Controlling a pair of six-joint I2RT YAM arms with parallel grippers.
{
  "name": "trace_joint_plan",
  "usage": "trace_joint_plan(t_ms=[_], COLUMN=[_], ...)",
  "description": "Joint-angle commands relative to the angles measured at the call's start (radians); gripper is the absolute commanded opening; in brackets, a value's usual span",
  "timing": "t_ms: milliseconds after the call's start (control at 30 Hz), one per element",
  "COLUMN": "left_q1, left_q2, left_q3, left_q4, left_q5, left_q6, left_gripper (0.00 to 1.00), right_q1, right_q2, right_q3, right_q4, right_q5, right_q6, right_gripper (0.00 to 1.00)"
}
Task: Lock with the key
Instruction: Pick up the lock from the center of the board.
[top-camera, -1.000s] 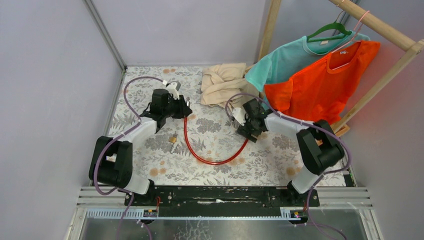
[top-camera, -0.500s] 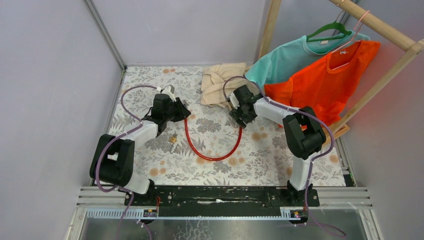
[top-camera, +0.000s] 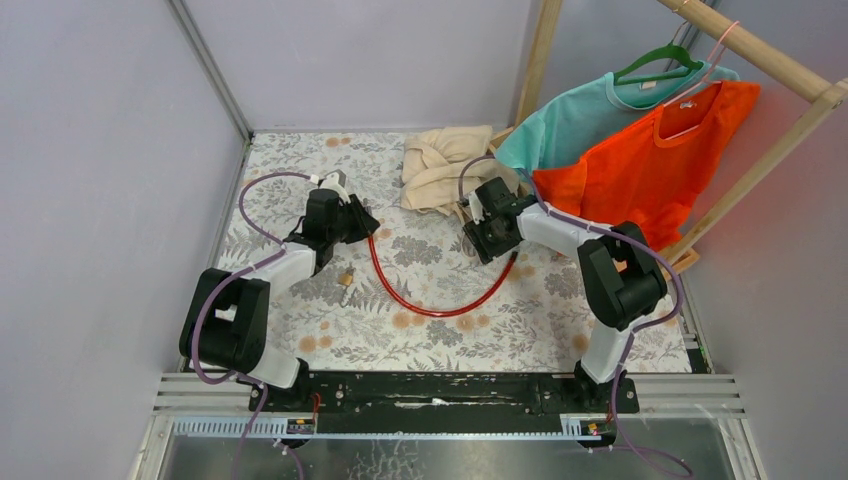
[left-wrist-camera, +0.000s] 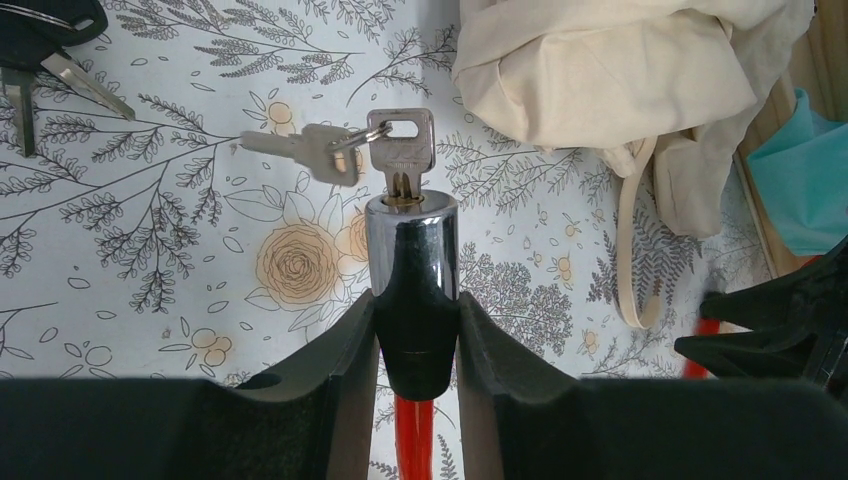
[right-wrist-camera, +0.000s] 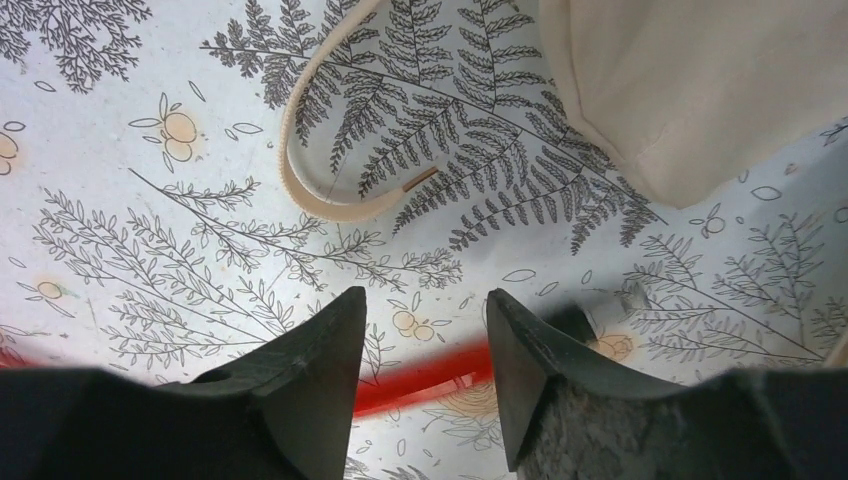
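Note:
The lock is a red cable (top-camera: 430, 312) with a chrome and black head (left-wrist-camera: 412, 260). My left gripper (left-wrist-camera: 415, 297) is shut on the black part of that head, and the cable (left-wrist-camera: 415, 440) hangs below it. A silver key (left-wrist-camera: 400, 145) sits in the head's top, with a second key (left-wrist-camera: 300, 150) on its ring. My right gripper (right-wrist-camera: 424, 300) is open just above the table, nothing between its fingers. Under it lies the blurred red cable (right-wrist-camera: 430, 385), whose black end piece (right-wrist-camera: 575, 320) is partly hidden behind the right finger. In the top view the left gripper (top-camera: 362, 222) and right gripper (top-camera: 490, 243) face each other.
A beige cloth bag (top-camera: 445, 165) lies at the back, its drawstring loop (right-wrist-camera: 320, 190) close ahead of the right gripper. Spare black-headed keys (left-wrist-camera: 40, 50) lie far left. A small brass piece (top-camera: 346, 278) rests near the cable. Teal (top-camera: 565, 120) and orange (top-camera: 640, 170) shirts hang at right.
The right gripper swung toward the back left, then eased right, and its jaws have narrowed. The cable's free end slid right. The left gripper kept its hold on the lock head.

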Motion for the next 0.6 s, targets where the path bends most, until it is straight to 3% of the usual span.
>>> trace_joint_plan(t_ms=[0,200,567], left_q1=[-0.009,-0.010,-0.012], left_q2=[-0.018,-0.025,-0.026], left_q3=[-0.002,-0.001,0.006], left_q4=[0.087,0.088,0.099], left_q5=[-0.029,-0.037,-0.053], left_q6=[-0.001,0.007,0.041], left_gripper=[0.00,0.00,0.00], right_q1=[-0.013,-0.024,-0.105], right_q2=[-0.035,-0.088,-0.333], right_q3=[-0.022,-0.050,-0.280], right_q4=[0.045,0.056,0.009], right_q5=[-0.032,-0.008,-0.039], right_q6=[0.073,0.067,0.023], right_gripper=[0.53,0.54,0.77])
